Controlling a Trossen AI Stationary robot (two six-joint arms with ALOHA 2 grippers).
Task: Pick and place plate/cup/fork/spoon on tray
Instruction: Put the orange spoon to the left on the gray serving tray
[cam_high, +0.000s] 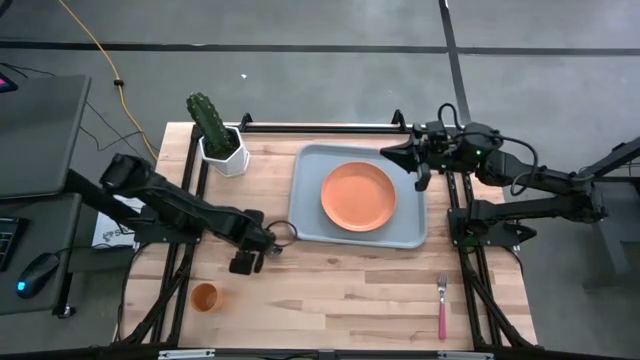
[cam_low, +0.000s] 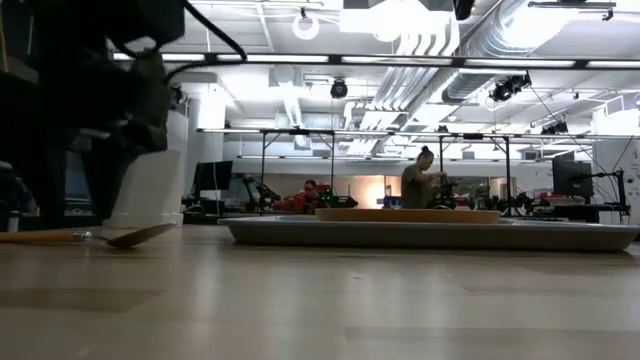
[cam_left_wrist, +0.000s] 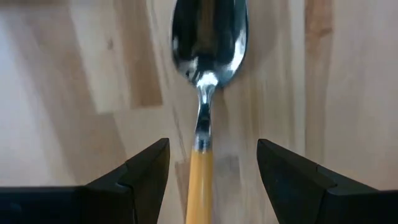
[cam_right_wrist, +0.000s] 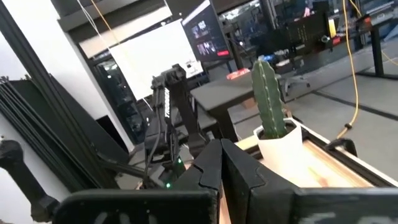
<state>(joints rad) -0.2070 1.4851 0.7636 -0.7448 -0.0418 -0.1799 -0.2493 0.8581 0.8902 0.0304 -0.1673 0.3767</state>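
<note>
On the wooden table (cam_high: 350, 290), the left gripper (cam_left_wrist: 211, 165) straddles the spoon (cam_left_wrist: 205, 81), fingers spread, untouched.
Only the low view shows 2 people (far behind); right gripper (cam_right_wrist: 221, 168) closed above the tray (cam_high: 410, 232).

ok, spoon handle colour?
Orange-yellow; the spoon shows best in the left wrist view.

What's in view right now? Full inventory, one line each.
tray: 1, grey-blue, right of table centre.
plate: 1, orange, on the tray.
cup: 1, orange, near edge, left side.
fork: 1, pink handle, near edge, right side.
spoon: 1, orange-yellow handle, flat on the wood between the left pincer's fingers.
cactus in white pot: 1, green, far left corner.
people: 2, in the room beyond the table.
left pincer: open, straddling the spoon handle.
right pincer: shut, over the tray's far right corner.
</note>
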